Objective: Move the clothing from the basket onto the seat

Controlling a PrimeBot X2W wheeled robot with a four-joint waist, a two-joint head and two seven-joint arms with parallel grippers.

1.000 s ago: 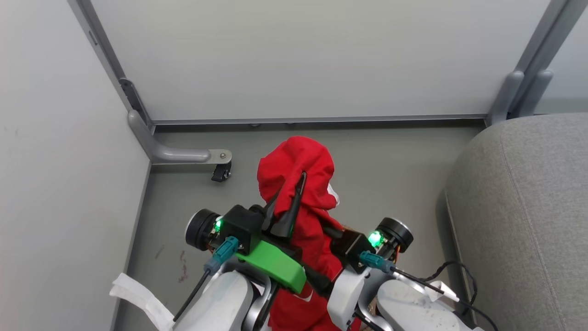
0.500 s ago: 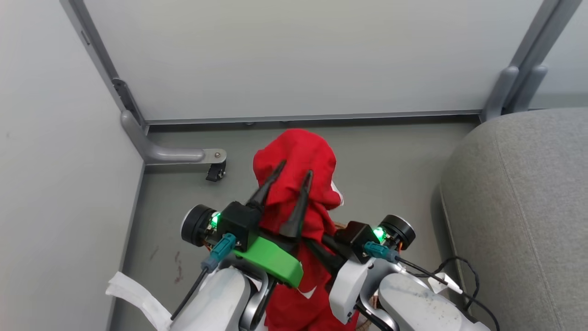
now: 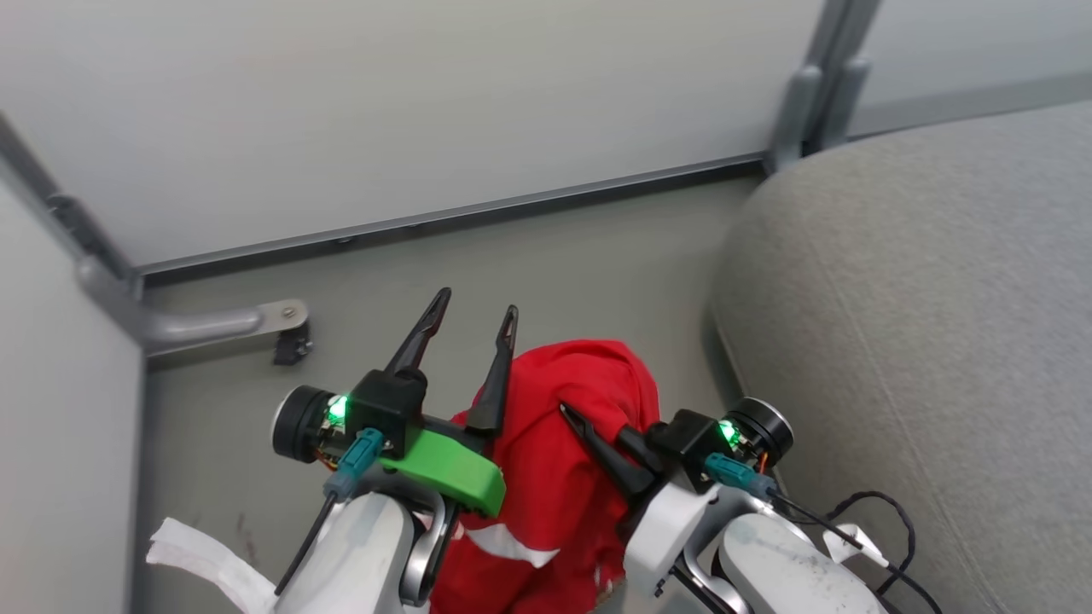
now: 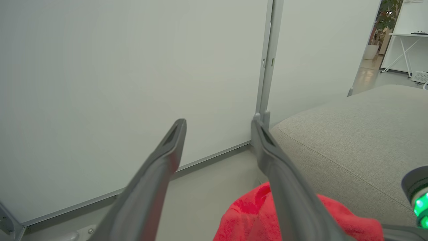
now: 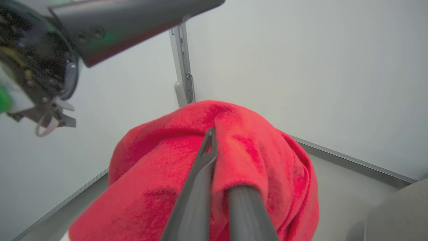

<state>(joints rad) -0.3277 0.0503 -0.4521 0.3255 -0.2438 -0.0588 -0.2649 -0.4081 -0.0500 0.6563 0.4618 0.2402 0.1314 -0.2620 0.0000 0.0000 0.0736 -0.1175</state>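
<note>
Transfer is the step in hand: the right gripper (image 3: 566,412) is pinched together on a fold of the red clothing (image 3: 554,477), which hangs bunched in the air above the floor (image 3: 597,256), near the seat (image 3: 921,298). The left gripper (image 3: 476,304) stands with its fingers wide apart, empty, its tips raised past the cloth. Next, I judge, the right arm must carry the garment rightward over the seat's edge, high enough for the trailing cloth to clear it, before letting go.
</note>
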